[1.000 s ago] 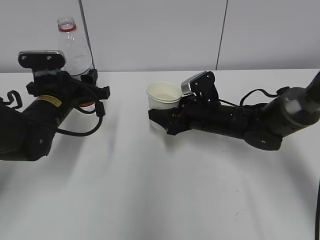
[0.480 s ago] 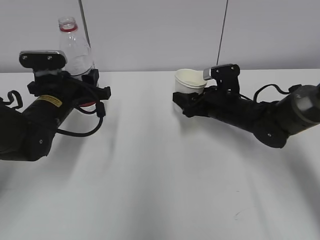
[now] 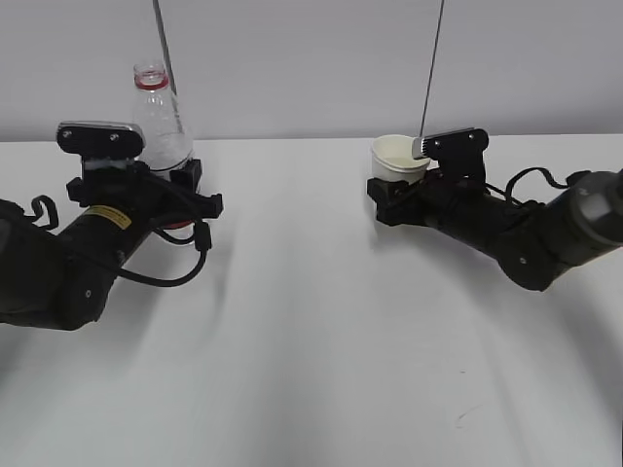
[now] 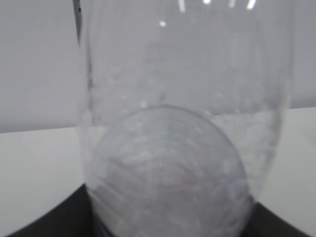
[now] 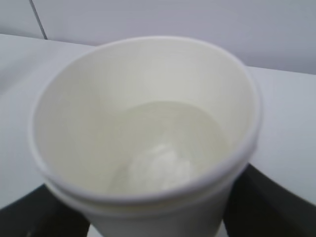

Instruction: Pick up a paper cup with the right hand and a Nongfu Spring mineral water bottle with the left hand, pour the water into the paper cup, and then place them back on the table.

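Paper cup (image 5: 148, 143) with water inside — right jaws clenched round it; clear bottle (image 4: 182, 123) upright between left jaws — grasped.

Your left wrist camera is filled by the Nongfu Spring mineral water bottle (image 4: 182, 123), clear, upright, droplets inside. Dark gripper fingers (image 4: 54, 217) flank its base. White table (image 4: 34, 168) behind.

Both arms low and outstretched, left end effector (image 3: 173, 185) and right end effector (image 3: 389, 192) each clamped.
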Robot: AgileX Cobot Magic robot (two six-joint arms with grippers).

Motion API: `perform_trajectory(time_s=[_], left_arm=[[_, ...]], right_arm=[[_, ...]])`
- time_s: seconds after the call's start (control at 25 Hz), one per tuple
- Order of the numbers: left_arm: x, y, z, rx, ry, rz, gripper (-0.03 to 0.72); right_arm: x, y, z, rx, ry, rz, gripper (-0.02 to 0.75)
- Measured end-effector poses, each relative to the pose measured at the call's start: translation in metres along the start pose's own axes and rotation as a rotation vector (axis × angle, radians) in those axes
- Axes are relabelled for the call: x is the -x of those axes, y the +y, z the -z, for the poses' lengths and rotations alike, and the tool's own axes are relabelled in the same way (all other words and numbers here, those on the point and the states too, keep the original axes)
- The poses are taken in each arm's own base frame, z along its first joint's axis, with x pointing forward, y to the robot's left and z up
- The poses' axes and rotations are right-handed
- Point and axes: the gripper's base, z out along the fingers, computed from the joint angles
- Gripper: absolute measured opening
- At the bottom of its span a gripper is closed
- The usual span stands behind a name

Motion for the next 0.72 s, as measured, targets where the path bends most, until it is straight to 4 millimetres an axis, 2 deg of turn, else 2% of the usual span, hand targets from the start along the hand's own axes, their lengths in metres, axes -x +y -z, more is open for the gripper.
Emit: perform_trajectory(time_s=[0.24,0.72], left_arm=[[0.000,0.000,0.000,-0.002,-0.001,-0.001,0.354],[0.001,-0.002,0.000,-0.017,-0.010,-0.010,0.354]], right_arm=[[-0.012,-0.003,-0.004,-0.028,0.010,-0.002,0.520],[-0.022,-0.003,-0.007,-0.019,-0.009,-0.006,0.520]])
